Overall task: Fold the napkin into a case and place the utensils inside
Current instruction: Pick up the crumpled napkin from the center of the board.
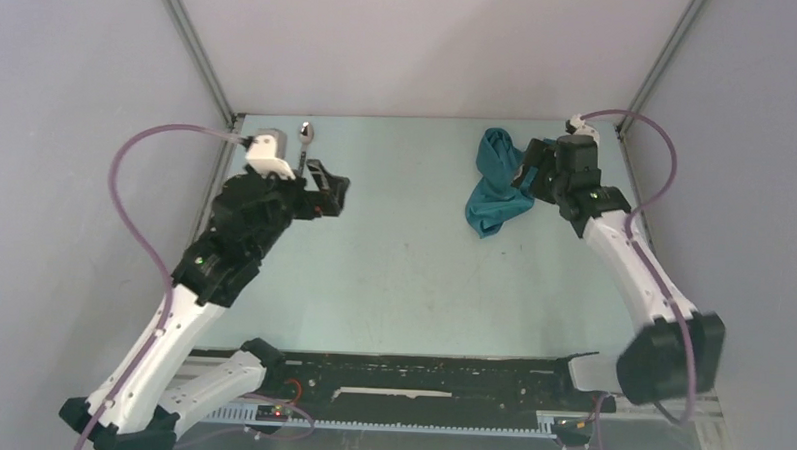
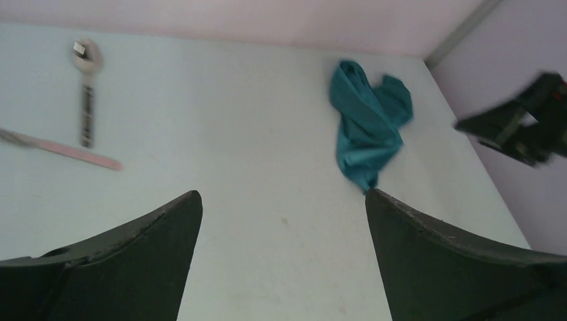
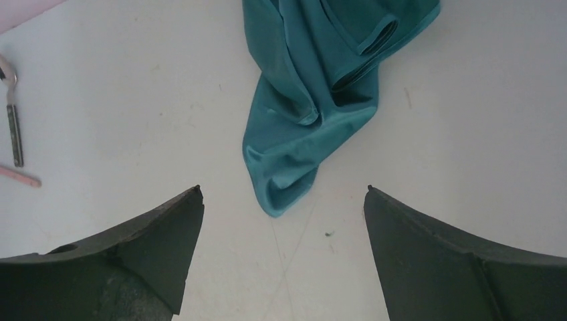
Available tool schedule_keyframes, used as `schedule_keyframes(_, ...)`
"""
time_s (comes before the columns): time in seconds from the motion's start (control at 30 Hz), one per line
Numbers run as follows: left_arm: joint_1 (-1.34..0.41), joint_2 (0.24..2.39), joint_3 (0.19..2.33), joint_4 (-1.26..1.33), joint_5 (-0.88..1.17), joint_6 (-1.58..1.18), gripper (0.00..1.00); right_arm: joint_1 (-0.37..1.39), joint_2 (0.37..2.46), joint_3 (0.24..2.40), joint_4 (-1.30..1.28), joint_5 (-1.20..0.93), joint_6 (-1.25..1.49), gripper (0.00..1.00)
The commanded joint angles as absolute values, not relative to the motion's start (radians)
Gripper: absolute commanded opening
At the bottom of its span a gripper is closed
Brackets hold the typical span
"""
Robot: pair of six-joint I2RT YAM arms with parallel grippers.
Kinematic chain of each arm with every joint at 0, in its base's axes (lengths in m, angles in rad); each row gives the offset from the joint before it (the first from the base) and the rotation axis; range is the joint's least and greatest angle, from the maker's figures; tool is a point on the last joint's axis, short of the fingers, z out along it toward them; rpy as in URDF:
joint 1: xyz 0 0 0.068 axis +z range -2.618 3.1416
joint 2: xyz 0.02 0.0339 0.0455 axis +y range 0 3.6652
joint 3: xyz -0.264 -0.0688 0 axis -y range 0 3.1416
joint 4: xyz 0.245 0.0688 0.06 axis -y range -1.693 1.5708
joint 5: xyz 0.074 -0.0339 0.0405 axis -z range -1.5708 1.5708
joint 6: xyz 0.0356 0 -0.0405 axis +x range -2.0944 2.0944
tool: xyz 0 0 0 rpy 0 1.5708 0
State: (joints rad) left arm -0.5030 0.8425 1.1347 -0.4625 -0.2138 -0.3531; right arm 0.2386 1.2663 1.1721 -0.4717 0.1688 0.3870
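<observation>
I saw a pale table (image 1: 403, 275) — grey walls (image 1: 69, 93) around — napkin (image 1: 496, 183) crumpled upper right, spoon (image 1: 305, 132) upper left, left gripper (image 2: 282, 192) and right gripper (image 3: 283, 187) gaping, empty.

Top view looks down from behind both arms (image 1: 224, 239); wrist views face forward between their fingers (image 2: 134, 267), high above the table (image 1: 403, 275); all share the napkin (image 1: 496, 183) before the right gripper (image 1: 528, 170).

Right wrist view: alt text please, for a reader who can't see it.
A crumpled teal cloth napkin lies bunched on the pale table, its near end pointing into the gap of the open right gripper. At the left edge lie a small metal spoon and the end of a slim knife.
</observation>
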Motion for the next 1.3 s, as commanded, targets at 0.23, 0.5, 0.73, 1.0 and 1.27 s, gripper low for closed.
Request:
schedule_keyframes(0.23,-0.696,1.267,0.952,-0.043,0.048,-0.697,1.00,0.042,1.827,1.405,-0.312,-0.266,0.506,0.52)
schedule_keyframes(0.5,-0.719,1.552,1.056,0.106,0.114,-0.751,0.97,0.054,1.927,1.451,-0.339,-0.207,0.438,0.41)
schedule_keyframes(0.73,-0.729,1.641,1.072,0.142,0.127,-0.774,0.87,0.084,1.924,1.450,-0.357,-0.132,0.410,0.30)
schedule_keyframes(1.0,-0.769,1.823,1.209,0.155,0.135,-0.752,0.76,0.084,1.804,1.435,-0.434,-0.118,0.433,0.00)
schedule_keyframes(1.27,-0.831,2.056,1.349,0.258,0.041,-0.870,0.55,0.037,1.737,1.426,-0.440,-0.213,0.492,0.00)
